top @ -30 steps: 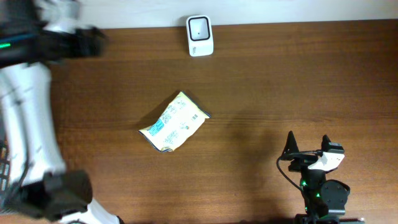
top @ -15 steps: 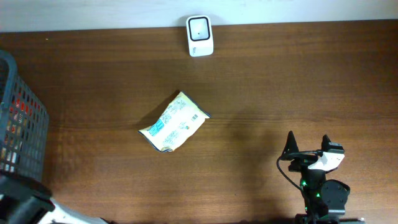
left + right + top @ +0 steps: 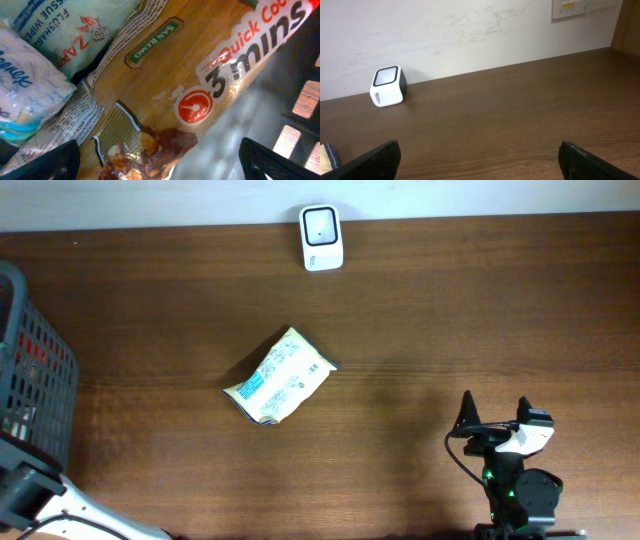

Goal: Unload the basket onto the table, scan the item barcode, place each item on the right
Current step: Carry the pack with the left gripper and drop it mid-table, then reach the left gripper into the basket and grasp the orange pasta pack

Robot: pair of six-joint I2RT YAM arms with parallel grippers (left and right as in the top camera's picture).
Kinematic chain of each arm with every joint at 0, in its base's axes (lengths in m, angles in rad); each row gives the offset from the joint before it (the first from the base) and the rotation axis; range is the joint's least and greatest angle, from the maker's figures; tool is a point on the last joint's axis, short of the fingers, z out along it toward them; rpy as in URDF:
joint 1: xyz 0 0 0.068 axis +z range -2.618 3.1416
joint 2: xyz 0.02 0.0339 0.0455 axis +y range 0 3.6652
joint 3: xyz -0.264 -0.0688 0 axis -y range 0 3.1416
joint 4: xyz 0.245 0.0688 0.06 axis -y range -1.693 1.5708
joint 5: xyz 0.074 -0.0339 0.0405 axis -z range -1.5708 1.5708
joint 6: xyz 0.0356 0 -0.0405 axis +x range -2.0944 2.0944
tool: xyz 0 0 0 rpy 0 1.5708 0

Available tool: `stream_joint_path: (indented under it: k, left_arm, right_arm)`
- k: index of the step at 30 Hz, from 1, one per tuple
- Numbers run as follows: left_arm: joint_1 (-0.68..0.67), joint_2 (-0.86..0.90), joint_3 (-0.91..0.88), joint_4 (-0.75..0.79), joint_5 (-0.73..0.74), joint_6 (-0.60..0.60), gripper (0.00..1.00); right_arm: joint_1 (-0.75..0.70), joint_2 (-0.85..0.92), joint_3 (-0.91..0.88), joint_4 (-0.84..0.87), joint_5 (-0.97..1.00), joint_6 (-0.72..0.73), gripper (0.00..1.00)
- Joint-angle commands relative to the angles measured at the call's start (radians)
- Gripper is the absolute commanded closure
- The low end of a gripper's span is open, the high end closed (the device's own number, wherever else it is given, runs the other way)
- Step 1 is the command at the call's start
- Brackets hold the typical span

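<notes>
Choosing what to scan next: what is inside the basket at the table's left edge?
The basket holds a San Remo quick-cook pasta packet, a flushable wipes pack and a tissue pack, by the left wrist view. Anything beneath them is hidden.

The right arm point(image 3: 512, 480) is raised at the near right edge, with the right gripper point(image 3: 480, 162) spread wide, both fingers apart. The left arm point(image 3: 30, 500) shows only at the near left corner. The left gripper point(image 3: 160, 162) is also fully spread.
</notes>
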State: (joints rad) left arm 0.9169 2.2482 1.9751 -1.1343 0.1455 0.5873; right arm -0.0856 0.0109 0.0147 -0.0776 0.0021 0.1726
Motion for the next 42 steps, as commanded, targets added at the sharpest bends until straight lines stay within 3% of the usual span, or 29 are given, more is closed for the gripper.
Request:
stream_joint_path:
  k: [1, 4, 8, 10, 12, 14, 15, 18, 21, 24, 28, 30, 32, 37, 42]
  left_arm:
    - [0.002, 0.077, -0.015, -0.022, 0.024, 0.014, 0.07]
    - [0.002, 0.080, -0.036, -0.022, 0.050, 0.011, 0.26]
    - [0.003, 0.101, -0.100, -0.016, 0.000, 0.012, 0.12]
    - [0.003, 0.104, -0.134, 0.006, -0.011, 0.012, 0.14]
    - [0.003, 0.104, -0.138, 0.013, -0.011, 0.012, 0.38]
    - [0.003, 0.104, -0.138, 0.012, -0.012, 0.011, 0.90]
    - [0.003, 0.104, -0.137, 0.008, -0.011, 0.011, 0.99]
    - [0.003, 0.103, -0.094, -0.031, -0.020, -0.037, 1.00]
    - [0.003, 0.102, 0.056, -0.149, -0.063, -0.143, 1.00]
    - [0.003, 0.102, 0.327, -0.318, -0.060, -0.280, 1.00]
    - [0.003, 0.099, 0.876, -0.554, 0.080, -0.409, 1.00]
    - [0.003, 0.066, 1.014, -0.554, 0.109, -0.488, 1.00]
    - [0.002, -0.009, 1.114, -0.554, 0.199, -0.490, 1.00]
    - [-0.037, -0.189, 1.162, -0.554, 0.482, -0.492, 1.00]
    - [-0.397, -0.218, 1.062, -0.554, 0.481, -0.454, 1.00]
  right_arm:
    - [-0.006, -0.007, -0.009, -0.001, 0.009, -0.008, 0.01]
    - [-0.006, -0.007, -0.009, -0.001, 0.009, -0.008, 0.01]
    - [-0.006, -0.007, -0.009, -0.001, 0.009, -0.008, 0.01]
    - [-0.006, -0.007, -0.009, -0.001, 0.009, -0.008, 0.01]
    - [-0.006, -0.007, -0.009, -0.001, 0.009, -0.008, 0.01]
    - [-0.006, -0.007, -0.009, -0.001, 0.009, -0.008, 0.02]
    - [-0.006, -0.007, -0.009, -0.001, 0.010, -0.008, 0.01]
    - [-0.006, -0.007, -0.009, -0.001, 0.010, -0.008, 0.02]
    - [-0.006, -0.007, -0.009, -0.001, 0.010, -0.008, 0.01]
    - [-0.006, -0.007, -0.009, -0.001, 0.010, -0.008, 0.01]
    - [-0.006, -0.007, -0.009, -0.001, 0.009, -0.008, 0.01]
    - [-0.006, -0.007, -0.009, -0.001, 0.009, -0.008, 0.01]
    - [-0.006, -0.007, -0.009, -0.001, 0.010, -0.008, 0.01]
    - [-0.006, -0.007, -0.009, -0.001, 0.009, -0.008, 0.01]
    - [-0.006, -0.007, -0.009, -0.001, 0.009, -0.008, 0.01]
